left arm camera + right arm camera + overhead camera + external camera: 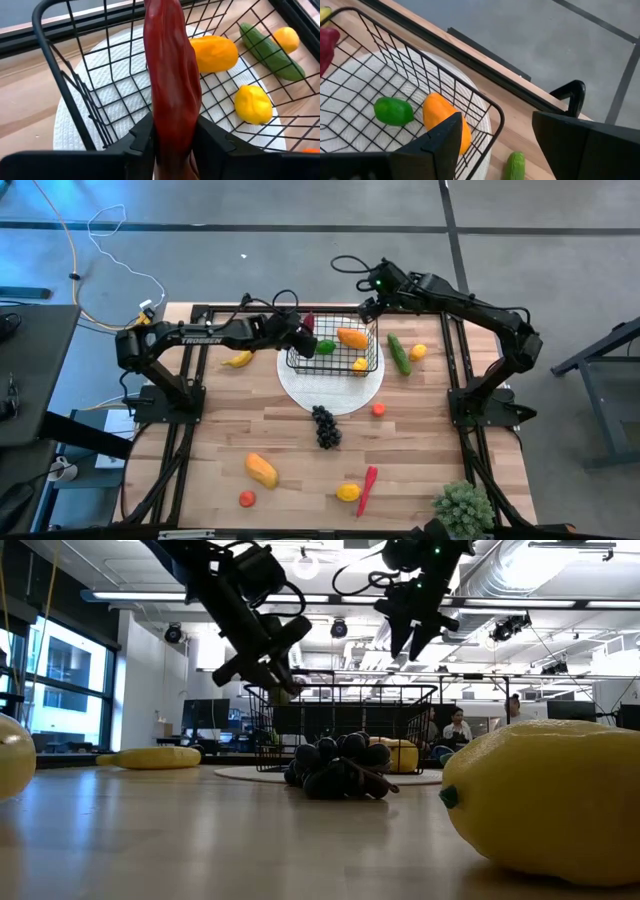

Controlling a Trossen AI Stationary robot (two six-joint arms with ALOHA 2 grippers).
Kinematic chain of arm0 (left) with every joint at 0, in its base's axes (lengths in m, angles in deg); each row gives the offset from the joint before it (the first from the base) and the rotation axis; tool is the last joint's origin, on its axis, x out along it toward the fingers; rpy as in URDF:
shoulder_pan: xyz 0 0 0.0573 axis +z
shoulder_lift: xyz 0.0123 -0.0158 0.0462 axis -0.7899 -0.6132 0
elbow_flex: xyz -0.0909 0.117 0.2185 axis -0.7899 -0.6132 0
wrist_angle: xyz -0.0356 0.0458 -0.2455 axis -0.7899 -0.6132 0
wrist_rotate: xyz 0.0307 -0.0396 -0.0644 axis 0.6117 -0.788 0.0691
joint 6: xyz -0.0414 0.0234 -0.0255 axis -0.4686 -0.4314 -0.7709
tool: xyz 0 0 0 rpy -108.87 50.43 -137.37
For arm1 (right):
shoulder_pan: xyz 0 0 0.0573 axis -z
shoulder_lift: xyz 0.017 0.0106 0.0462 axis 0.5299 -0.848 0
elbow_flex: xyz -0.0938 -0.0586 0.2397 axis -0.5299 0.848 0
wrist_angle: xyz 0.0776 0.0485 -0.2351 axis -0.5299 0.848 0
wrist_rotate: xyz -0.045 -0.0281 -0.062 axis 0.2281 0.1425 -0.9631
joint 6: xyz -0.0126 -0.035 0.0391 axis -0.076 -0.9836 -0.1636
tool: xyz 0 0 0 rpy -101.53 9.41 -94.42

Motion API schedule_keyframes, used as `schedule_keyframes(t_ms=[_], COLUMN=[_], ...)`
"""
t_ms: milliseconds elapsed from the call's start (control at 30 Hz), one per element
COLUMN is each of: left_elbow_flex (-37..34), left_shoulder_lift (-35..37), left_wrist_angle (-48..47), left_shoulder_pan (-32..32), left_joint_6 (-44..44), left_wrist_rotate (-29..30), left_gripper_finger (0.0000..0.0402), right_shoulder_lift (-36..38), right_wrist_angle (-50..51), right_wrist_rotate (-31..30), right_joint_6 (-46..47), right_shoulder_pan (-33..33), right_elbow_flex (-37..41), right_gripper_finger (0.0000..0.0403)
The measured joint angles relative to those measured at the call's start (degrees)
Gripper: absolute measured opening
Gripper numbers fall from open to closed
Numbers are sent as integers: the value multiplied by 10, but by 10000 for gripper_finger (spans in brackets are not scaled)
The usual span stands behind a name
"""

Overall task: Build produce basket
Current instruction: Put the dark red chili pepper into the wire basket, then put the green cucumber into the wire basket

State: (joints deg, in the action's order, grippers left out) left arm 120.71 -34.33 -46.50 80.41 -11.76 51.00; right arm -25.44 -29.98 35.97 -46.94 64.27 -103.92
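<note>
High view: left arm lettered "TROSSEN"; left claw (303,330) at the basket (333,361) rim. The basket sits on a white plate (330,392) on the surface (300,450).
Left wrist view: that claw clenched on a dark red chili (171,90).
Right wrist view: right claw (495,137) released above the basket's far corner.

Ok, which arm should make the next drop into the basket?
Left. Its gripper already clamps a dark red chili over the basket's edge; the right gripper hangs open and empty by the far rim.
</note>
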Motion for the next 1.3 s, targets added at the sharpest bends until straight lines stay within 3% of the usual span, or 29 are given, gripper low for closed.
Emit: schedule_keyframes(t_ms=[533,1033,1300], left_elbow_flex=[0,0,0], left_shoulder_lift=[0,68,130], left_wrist_angle=[2,20,17], left_shoulder_pan=[3,28,74], left_joint_6=[0,56,128], left_wrist_rotate=[-9,-29,-36], left_gripper_finger=[159,152,152], right_shoulder_lift=[0,4,35], right_wrist_angle=[36,132,207], right_wrist_rotate=[0,0,-59], right_joint_6=[4,15,33], right_shoulder_pan=[0,1,4], right_elbow_flex=[0,0,2], right_gripper_finger=[222,222,222])
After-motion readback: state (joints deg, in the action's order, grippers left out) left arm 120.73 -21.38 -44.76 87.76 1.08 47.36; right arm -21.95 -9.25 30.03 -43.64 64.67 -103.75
